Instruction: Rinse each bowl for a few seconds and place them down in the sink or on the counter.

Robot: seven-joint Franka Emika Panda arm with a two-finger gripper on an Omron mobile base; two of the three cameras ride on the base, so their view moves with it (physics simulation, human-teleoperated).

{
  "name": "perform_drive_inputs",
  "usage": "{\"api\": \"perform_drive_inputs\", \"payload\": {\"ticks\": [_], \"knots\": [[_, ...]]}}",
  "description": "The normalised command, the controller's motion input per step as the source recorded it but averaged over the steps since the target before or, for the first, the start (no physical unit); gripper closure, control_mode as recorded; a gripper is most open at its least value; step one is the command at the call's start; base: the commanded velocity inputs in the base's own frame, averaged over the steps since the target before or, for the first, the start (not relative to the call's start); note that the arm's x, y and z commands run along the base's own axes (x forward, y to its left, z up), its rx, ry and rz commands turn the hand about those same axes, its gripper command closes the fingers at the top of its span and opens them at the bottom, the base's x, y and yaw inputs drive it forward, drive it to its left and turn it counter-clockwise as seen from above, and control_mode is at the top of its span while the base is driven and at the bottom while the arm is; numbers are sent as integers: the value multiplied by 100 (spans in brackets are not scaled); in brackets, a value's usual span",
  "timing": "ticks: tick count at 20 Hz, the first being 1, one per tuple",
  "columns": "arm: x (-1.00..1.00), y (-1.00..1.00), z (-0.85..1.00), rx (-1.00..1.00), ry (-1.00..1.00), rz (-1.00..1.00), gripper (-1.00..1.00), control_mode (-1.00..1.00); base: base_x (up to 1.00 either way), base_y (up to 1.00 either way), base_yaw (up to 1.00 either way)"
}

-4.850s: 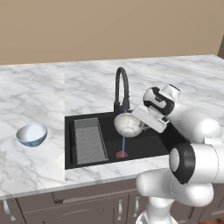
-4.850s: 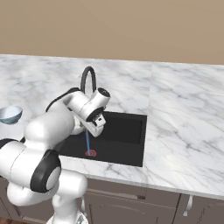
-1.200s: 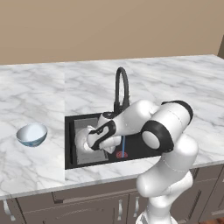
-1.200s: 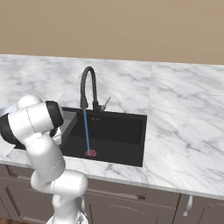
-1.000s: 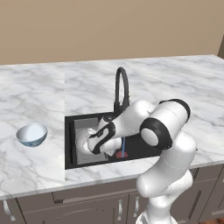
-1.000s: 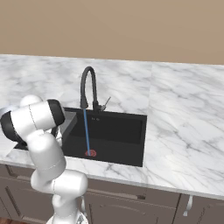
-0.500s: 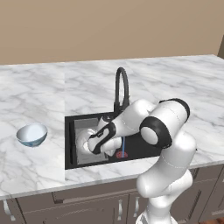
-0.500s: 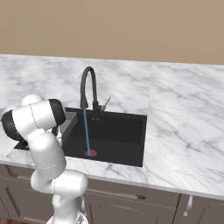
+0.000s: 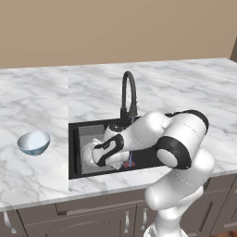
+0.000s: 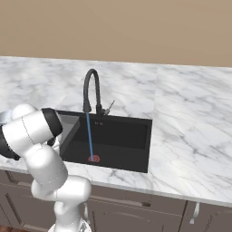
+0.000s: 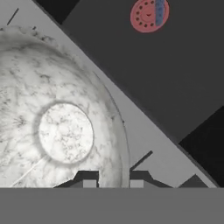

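One speckled bowl [image 11: 65, 131] | rim pinched by end effector [image 11: 113, 181] | over sink [image 9: 76, 169] tray [image 11: 144, 131]

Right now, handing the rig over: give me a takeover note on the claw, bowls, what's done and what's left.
Claw: low in the sink, nearly shut on the rim of the speckled bowl, over the grey tray on the sink's left side.
Faucet: stream running onto the red drain ring, not onto the bowl.
Blue bowl: upright on the marble counter, left of the sink, untouched.
Done: speckled bowl brought down to the tray.
Left: release it, then fetch, rinse and set down the blue bowl.
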Motion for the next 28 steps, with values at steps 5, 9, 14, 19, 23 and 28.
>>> {"api": "perform_drive_inputs", "payload": {"ticks": [5,9,14,19,23,28], "knots": [[-45,-8,-3,8,4,-5,100,-100,0,0,0],[0,0,-21,8,8,-3,100,-100,0,0,0],[11,0,-19,4,3,-3,100,-100,0,0,0],[19,1,-22,0,-1,-4,100,-100,0,0,0],[26,3,-17,0,0,-6,100,-100,0,0,0],[24,8,-15,0,0,-6,100,-100,0,0,0]]}}
